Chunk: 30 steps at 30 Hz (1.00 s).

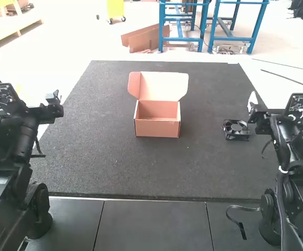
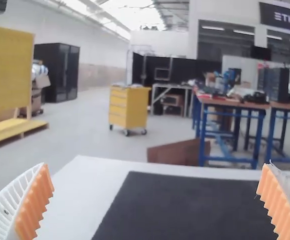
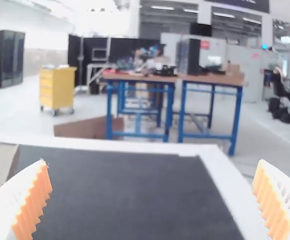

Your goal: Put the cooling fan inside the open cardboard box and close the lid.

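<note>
A: What colours are the things?
B: Tan box (image 1: 157, 125), black fan (image 1: 236, 128), on a dark grey speckled mat (image 1: 89, 136).
A: The fingers (image 2: 5, 212)?
B: White, ribbed, with orange pads (image 2: 34, 205).

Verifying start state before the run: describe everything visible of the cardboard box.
The cardboard box is small, plain brown, rectangular, upright near the middle of the black mat. Its lid is open, hinged at the far edge and raised behind the opening, a side flap at its left. The inside looks empty. Only the mat touches it; the cooling fan lies apart to its right.
</note>
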Each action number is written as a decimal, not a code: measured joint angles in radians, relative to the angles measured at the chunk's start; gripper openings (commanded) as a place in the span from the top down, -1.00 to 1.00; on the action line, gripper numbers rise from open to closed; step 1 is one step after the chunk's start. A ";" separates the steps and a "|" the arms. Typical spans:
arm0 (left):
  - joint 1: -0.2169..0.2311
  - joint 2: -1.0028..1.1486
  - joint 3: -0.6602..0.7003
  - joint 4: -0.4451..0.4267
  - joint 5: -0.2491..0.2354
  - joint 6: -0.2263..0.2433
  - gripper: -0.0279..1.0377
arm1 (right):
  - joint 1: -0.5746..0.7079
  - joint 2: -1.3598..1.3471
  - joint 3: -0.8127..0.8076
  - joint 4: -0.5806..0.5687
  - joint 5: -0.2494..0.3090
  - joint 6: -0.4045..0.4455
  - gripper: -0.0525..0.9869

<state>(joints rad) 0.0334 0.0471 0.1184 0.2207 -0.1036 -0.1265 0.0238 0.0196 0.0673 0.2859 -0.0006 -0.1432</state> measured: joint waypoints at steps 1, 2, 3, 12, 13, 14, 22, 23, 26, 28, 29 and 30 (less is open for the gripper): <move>0.000 0.020 0.026 -0.006 0.000 0.003 -0.86 | 0.000 0.010 0.021 -0.003 0.000 0.000 -0.86; 0.000 0.046 0.053 -0.012 0.000 0.006 -0.86 | 0.000 0.025 0.045 -0.008 0.001 0.000 -0.86; 0.000 0.072 0.076 -0.016 0.000 0.007 -0.86 | 0.000 0.042 0.066 -0.011 0.002 -0.001 -0.86; 0.000 0.312 0.233 -0.050 0.000 0.014 -0.87 | 0.000 0.338 0.317 -0.127 0.042 0.035 -0.86; 0.000 0.338 0.257 -0.067 0.000 0.014 -0.87 | 0.000 0.380 0.355 -0.149 0.049 0.047 -0.86; 0.000 0.369 0.286 -0.092 0.000 0.017 -0.87 | 0.000 0.429 0.399 -0.180 0.058 0.061 -0.86; 0.000 0.633 0.487 -0.359 -0.017 0.048 -0.87 | -0.003 0.842 0.700 -0.422 0.097 0.157 -0.86; 0.000 0.665 0.516 -0.400 -0.023 0.051 -0.87 | -0.005 0.903 0.743 -0.470 0.090 0.161 -0.86; 0.000 0.741 0.596 -0.481 -0.039 0.055 -0.87 | -0.009 1.044 0.858 -0.575 0.060 0.169 -0.78; 0.000 0.780 0.627 -0.503 -0.044 0.057 -0.87 | -0.012 1.108 0.918 -0.613 0.048 0.169 -0.77; 0.000 0.795 0.641 -0.520 -0.047 0.059 -0.87 | -0.016 1.138 0.951 -0.637 0.041 0.169 -0.77; 0.000 0.806 0.653 -0.539 -0.050 0.059 -0.87 | -0.021 1.164 0.982 -0.662 0.038 0.169 -0.77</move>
<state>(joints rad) 0.0334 0.8536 0.7712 -0.3187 -0.1539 -0.0673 0.0029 1.1835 1.0492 -0.3763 0.0372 0.0257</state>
